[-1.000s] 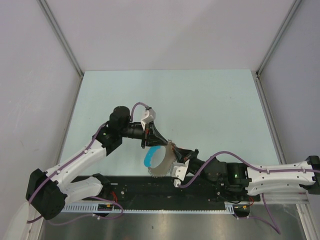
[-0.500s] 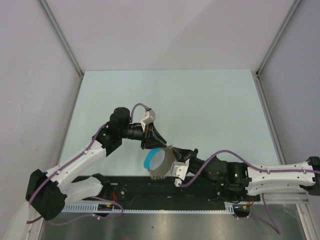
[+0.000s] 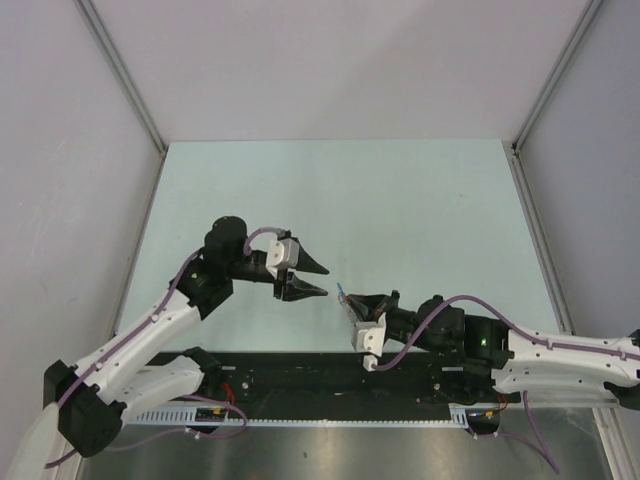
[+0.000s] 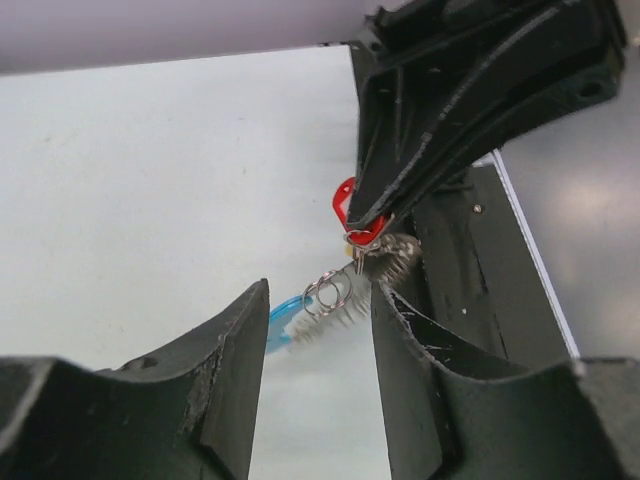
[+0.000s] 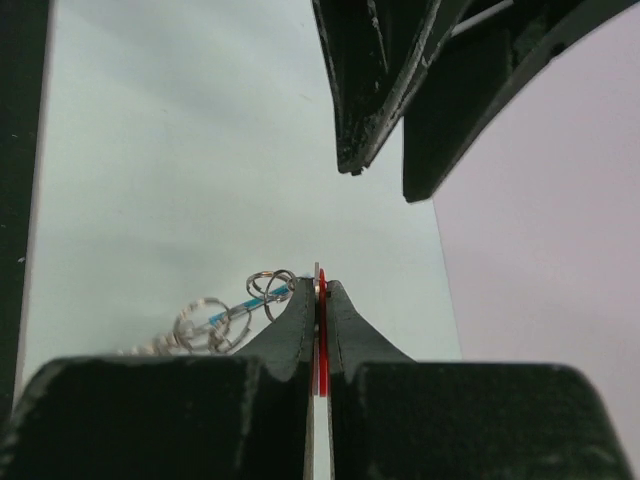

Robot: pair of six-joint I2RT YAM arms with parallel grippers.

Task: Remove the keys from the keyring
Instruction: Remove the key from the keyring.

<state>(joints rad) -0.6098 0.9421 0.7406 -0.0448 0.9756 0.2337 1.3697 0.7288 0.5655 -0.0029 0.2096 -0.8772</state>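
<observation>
Right wrist view: your right end effector [image 5: 320, 292] pinches the red key [image 5: 322, 345]; left end effector [image 5: 385, 180] wide, upper frame.

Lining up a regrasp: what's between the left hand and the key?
Just the keyring, dangling from the key toward the left hand; left wrist view shows it.

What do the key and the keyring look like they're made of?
Key: glossy red head, likely plastic or coated; blade mostly hidden. Keyring: thin silvery loops and coil with bright glints, apparently metal; its blue section looks smooth, probably plastic.
</observation>
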